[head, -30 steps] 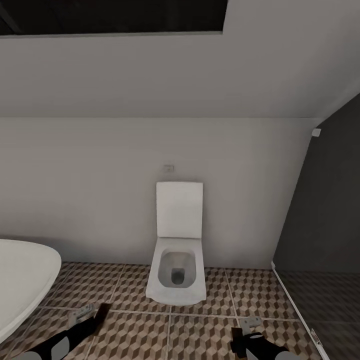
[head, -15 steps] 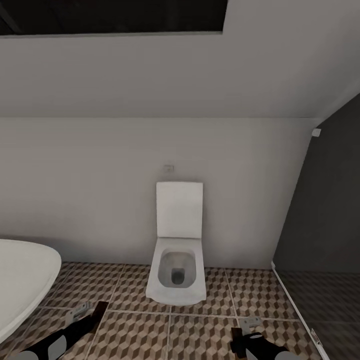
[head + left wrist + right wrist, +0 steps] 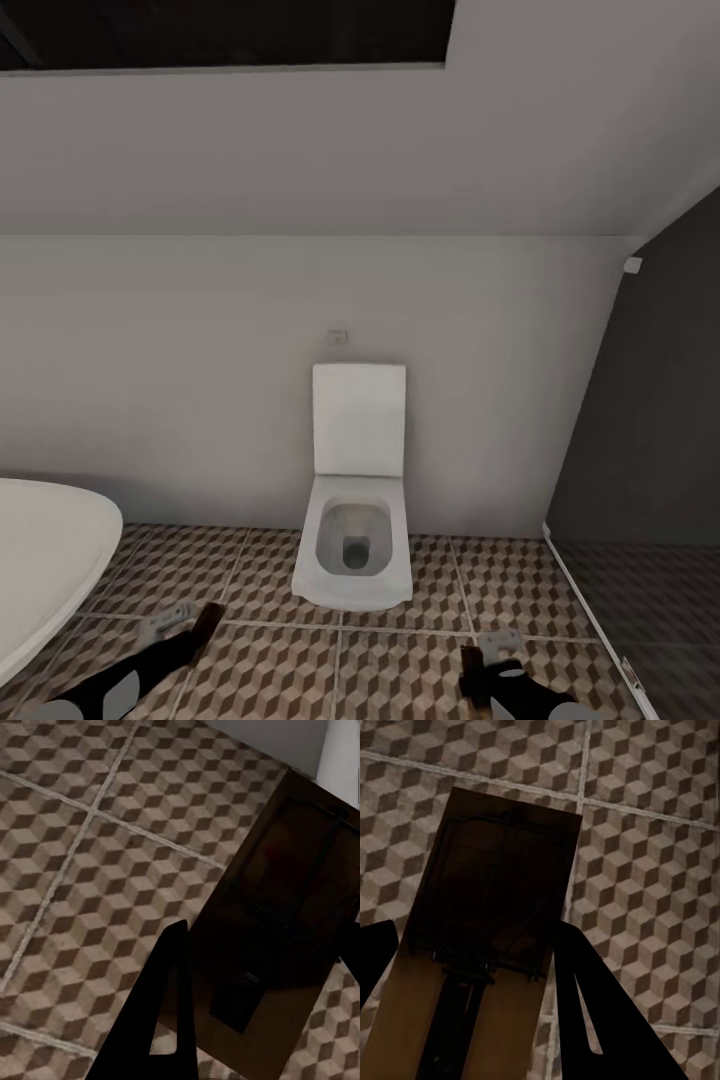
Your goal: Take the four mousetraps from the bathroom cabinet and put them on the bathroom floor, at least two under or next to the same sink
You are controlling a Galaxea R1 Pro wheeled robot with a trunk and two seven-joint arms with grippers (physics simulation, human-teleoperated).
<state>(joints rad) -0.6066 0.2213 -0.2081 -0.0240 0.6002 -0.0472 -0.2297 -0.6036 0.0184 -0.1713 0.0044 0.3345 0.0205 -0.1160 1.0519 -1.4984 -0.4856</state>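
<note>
My left gripper point(image 3: 182, 632) hangs low at the bottom left of the head view, shut on a brown wooden mousetrap point(image 3: 203, 620) with grey metal parts. In the left wrist view that mousetrap point(image 3: 289, 889) lies dark between the fingers point(image 3: 171, 997), above the cube-patterned bathroom floor point(image 3: 82, 870). At the bottom right my right gripper point(image 3: 487, 665) is shut on a second mousetrap point(image 3: 497, 643). The right wrist view has this mousetrap point(image 3: 499, 907) clamped between both black fingers point(image 3: 585, 1005) over the tiles. The cabinet and the bathroom sink are out of view.
A white toilet point(image 3: 356, 540) with its lid up stands against the white wall straight ahead. The rim of a white bathtub point(image 3: 50, 560) curves in at the left. A dark glass screen point(image 3: 650, 480) closes the right side. Patterned floor point(image 3: 400, 670) lies between the two arms.
The left gripper with its mousetrap has crept slightly to the right. The right gripper has risen a touch higher. The camera has not moved.
</note>
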